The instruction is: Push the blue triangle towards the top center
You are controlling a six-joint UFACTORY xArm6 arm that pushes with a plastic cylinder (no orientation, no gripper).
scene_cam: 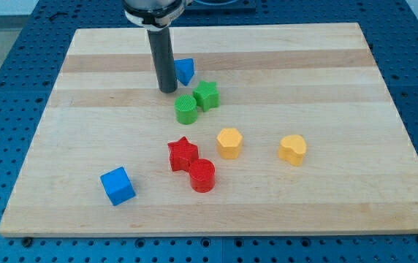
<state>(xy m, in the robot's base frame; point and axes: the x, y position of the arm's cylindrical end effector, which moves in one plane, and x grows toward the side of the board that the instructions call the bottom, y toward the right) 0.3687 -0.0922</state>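
The blue triangle (185, 70) lies on the wooden board (326, 80), in the upper middle, a little left of centre. My tip (167, 90) rests on the board just to the triangle's lower left, touching or nearly touching it. The dark rod rises from the tip to the arm at the view's top and hides the triangle's left edge.
A green cylinder (185, 109) and a green star (206, 96) sit just below and right of my tip. A red star (183, 154) and a red cylinder (202, 175) lie lower. Two yellow blocks (229, 142) (292, 149) lie to the right. A blue cube (117, 185) lies at lower left.
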